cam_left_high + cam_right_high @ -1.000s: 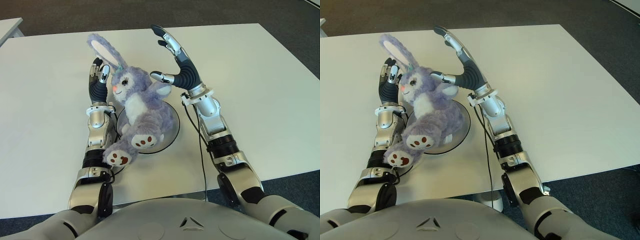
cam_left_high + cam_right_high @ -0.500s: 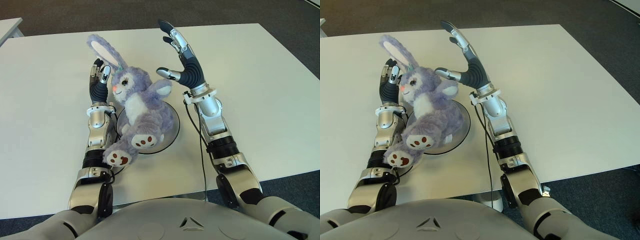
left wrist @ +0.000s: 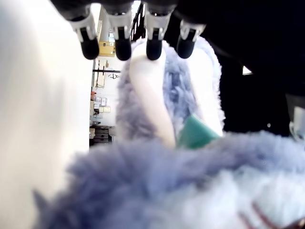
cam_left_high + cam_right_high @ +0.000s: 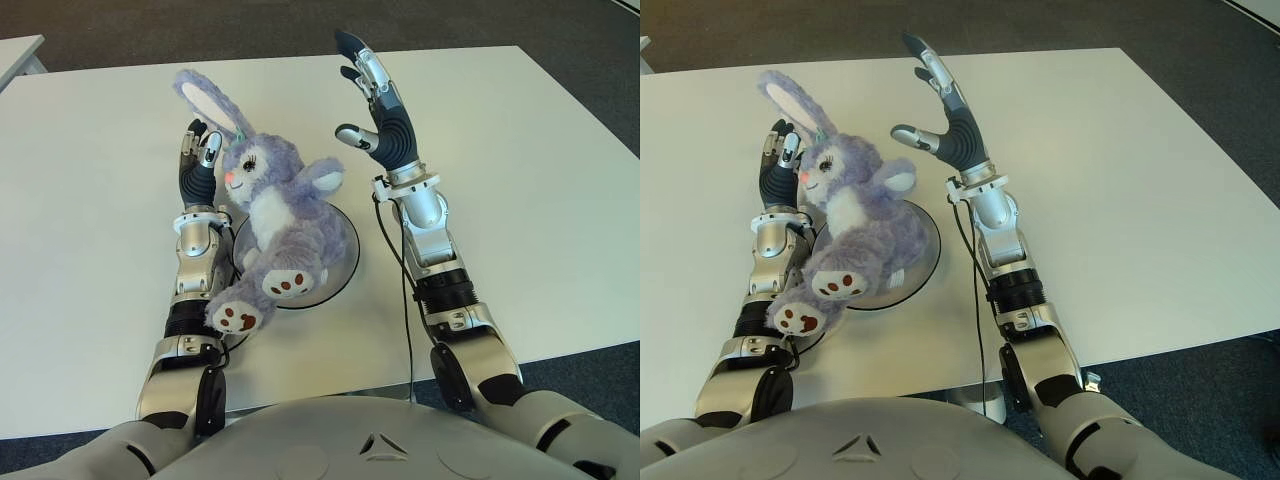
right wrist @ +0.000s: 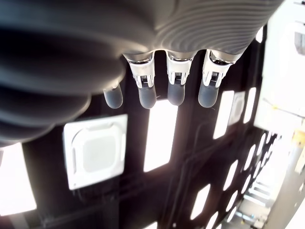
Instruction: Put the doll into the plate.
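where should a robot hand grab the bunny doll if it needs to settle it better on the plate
Probably the torso, from the robot's right. The bunny doll leans over the plate, propped against the open left robot hand; its right side is bare, with the open right robot hand raised nearby.

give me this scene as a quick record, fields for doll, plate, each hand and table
doll: purple plush rabbit, body over the plate, one foot past the rim toward the robot
plate: round, mostly covered by the doll
left hand: beside the doll's head on its left, fingers extended, not gripping
right hand: raised to the right of the doll, fingers spread, holding nothing
table: white
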Robot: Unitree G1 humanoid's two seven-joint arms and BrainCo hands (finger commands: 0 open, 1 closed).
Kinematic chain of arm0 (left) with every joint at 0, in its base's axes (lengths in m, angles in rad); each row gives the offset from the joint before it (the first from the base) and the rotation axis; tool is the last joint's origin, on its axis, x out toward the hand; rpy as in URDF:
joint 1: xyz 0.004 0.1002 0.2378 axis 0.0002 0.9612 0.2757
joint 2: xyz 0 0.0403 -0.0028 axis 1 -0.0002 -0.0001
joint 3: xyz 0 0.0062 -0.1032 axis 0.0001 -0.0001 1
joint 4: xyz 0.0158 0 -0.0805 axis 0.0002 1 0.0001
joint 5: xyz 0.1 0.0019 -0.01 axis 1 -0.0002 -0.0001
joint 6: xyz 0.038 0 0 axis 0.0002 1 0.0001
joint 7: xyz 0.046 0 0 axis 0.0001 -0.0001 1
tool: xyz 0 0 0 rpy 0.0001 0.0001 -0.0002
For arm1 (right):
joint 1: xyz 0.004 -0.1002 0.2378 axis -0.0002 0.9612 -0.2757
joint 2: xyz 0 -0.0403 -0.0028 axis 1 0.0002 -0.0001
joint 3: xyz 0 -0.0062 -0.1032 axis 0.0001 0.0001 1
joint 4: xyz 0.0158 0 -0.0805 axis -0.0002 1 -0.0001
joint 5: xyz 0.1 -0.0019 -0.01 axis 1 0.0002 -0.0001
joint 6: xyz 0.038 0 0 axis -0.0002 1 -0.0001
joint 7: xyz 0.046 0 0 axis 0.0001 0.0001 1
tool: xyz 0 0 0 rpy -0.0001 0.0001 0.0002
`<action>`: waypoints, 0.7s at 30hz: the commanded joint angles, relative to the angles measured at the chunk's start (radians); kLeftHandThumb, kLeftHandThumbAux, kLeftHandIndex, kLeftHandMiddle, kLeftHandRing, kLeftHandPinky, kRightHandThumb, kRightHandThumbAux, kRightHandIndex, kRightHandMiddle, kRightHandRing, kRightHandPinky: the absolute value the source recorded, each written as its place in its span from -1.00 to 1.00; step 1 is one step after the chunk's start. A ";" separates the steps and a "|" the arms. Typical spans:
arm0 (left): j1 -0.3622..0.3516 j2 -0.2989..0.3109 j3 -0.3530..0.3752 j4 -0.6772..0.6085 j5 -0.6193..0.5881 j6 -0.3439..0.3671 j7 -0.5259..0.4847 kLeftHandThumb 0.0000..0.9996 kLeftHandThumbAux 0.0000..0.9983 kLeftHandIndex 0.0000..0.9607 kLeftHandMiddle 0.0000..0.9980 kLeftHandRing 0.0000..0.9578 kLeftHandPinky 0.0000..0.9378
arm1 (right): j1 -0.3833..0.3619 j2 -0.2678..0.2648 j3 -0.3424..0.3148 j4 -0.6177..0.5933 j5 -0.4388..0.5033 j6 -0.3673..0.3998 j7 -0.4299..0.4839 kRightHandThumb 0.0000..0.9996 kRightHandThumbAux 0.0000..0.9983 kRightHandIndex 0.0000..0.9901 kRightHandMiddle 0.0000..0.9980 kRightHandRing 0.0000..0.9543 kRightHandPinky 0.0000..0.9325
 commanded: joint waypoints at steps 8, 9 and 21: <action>0.099 -0.041 -0.008 0.048 -0.006 0.017 0.001 -1.00 -0.20 -1.00 -0.93 -0.95 -1.00 | -0.055 0.023 -0.056 0.170 0.018 -0.102 -0.060 -0.95 -0.04 -0.94 -1.00 -1.00 -1.00; 0.099 -0.041 -0.008 0.047 -0.006 0.017 0.001 -1.00 -0.21 -1.00 -0.93 -0.96 -1.00 | -0.058 0.023 -0.059 0.177 0.016 -0.108 -0.065 -0.96 -0.01 -0.95 -1.00 -1.00 -1.00; 0.103 -0.041 -0.013 0.039 -0.005 0.016 -0.003 -1.00 -0.22 -1.00 -0.94 -0.98 -1.00 | -0.124 0.018 -0.087 0.330 0.008 -0.186 -0.110 -1.00 0.10 -0.99 -1.00 -1.00 -1.00</action>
